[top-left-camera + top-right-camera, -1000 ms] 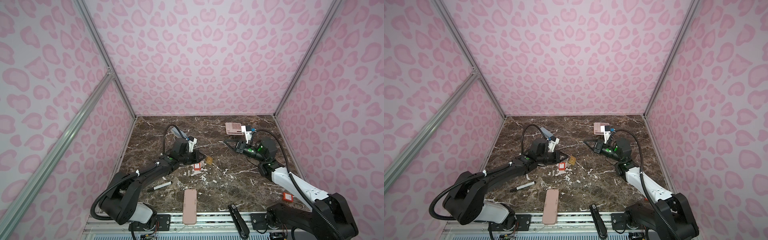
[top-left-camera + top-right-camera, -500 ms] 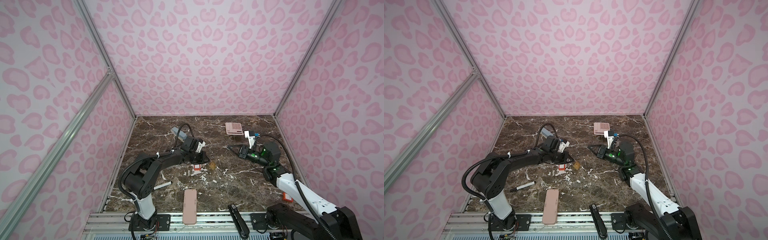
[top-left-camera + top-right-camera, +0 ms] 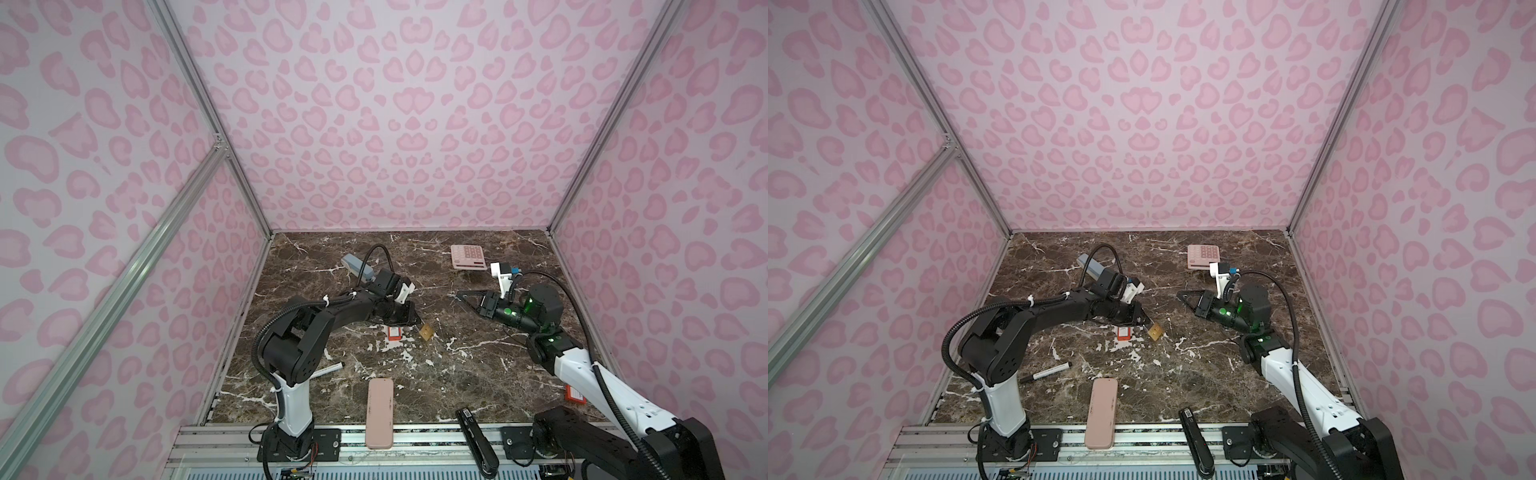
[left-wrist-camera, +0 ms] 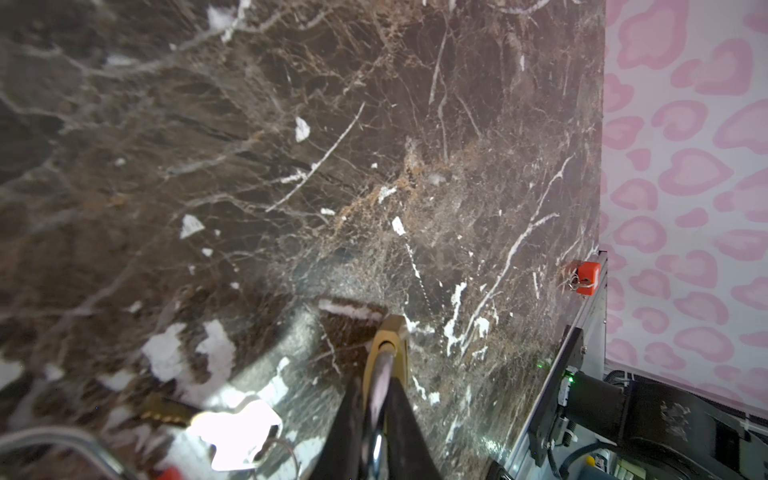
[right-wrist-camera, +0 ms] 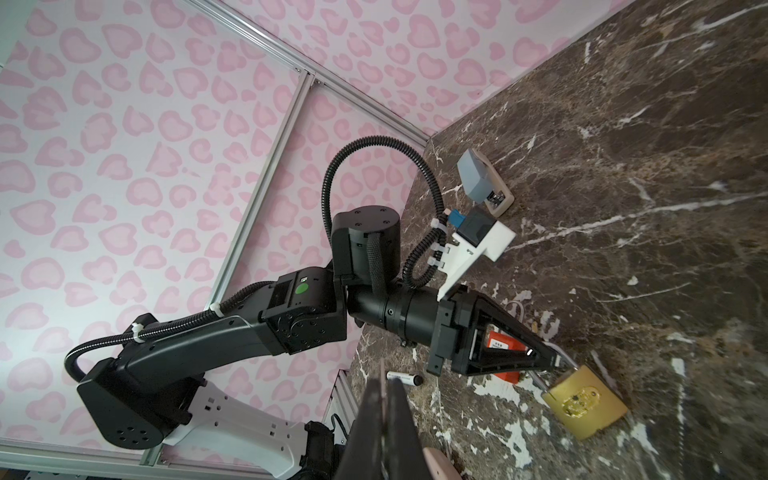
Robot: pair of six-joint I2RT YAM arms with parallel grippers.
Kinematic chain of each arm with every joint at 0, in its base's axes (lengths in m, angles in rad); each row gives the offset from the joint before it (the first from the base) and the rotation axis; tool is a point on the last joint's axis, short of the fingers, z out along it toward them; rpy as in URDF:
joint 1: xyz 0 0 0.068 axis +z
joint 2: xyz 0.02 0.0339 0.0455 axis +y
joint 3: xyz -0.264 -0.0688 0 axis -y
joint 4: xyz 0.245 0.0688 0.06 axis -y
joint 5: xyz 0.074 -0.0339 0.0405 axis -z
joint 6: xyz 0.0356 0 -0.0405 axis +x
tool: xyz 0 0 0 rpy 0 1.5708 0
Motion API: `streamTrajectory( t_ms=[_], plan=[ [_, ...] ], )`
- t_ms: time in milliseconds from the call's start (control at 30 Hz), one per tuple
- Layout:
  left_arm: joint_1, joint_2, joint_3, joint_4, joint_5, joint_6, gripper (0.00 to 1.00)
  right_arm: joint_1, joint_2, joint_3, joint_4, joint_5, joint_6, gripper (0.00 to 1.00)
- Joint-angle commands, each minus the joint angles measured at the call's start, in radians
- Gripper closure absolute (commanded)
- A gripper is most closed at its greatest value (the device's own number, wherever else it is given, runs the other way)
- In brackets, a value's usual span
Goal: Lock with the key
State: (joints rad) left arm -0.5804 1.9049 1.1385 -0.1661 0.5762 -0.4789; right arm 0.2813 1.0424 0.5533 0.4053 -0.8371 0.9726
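A brass padlock (image 3: pixel 426 331) (image 3: pixel 1155 331) sits low over the middle of the marble table (image 3: pixel 478 374), tilted. My left gripper (image 3: pixel 415 323) (image 5: pixel 555 360) is opening around its silver shackle. In the left wrist view the fingers (image 4: pixel 405 415) are around the shackle, with the lock body (image 4: pixel 388 336) beyond them. A brass key (image 4: pixel 166 409) lies on the table beside that gripper, by an orange tag (image 3: pixel 394 332). My right gripper (image 3: pixel 459 296) (image 5: pixel 384 374) hovers to the padlock's right, shut and pointing at it. I see nothing held in it.
A pink calculator (image 3: pixel 468 257) and a grey stapler (image 3: pixel 356 266) lie at the back. A marker (image 3: pixel 328 371), a pink case (image 3: pixel 379 411) and a black tool (image 3: pixel 476 436) lie near the front edge. A second orange tag (image 3: pixel 575 395) sits at the front right.
My left arm's elbow has lifted and the padlock has shifted slightly toward the front right. The right gripper has drawn back a little to the right and lower.
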Motion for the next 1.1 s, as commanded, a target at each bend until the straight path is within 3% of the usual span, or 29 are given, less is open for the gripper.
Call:
streamTrajectory(
  t_ms=[0, 467, 867, 1067],
  plan=[
    [0.001, 0.043, 0.044, -0.05, -0.025, 0.016, 0.85, 0.002, -0.004, -0.004, 0.0, -0.004, -0.014, 1.0],
    [0.001, 0.116, 0.15, -0.102, -0.06, 0.01, 0.59, -0.011, -0.024, -0.004, -0.023, -0.008, -0.023, 1.0],
    [-0.023, 0.114, 0.241, -0.13, -0.111, -0.001, 0.52, -0.099, -0.057, -0.019, -0.096, 0.012, -0.022, 1.0],
    [-0.08, 0.151, 0.295, -0.133, -0.11, -0.021, 0.52, -0.17, -0.09, -0.045, -0.171, 0.063, -0.017, 1.0]
  ],
)
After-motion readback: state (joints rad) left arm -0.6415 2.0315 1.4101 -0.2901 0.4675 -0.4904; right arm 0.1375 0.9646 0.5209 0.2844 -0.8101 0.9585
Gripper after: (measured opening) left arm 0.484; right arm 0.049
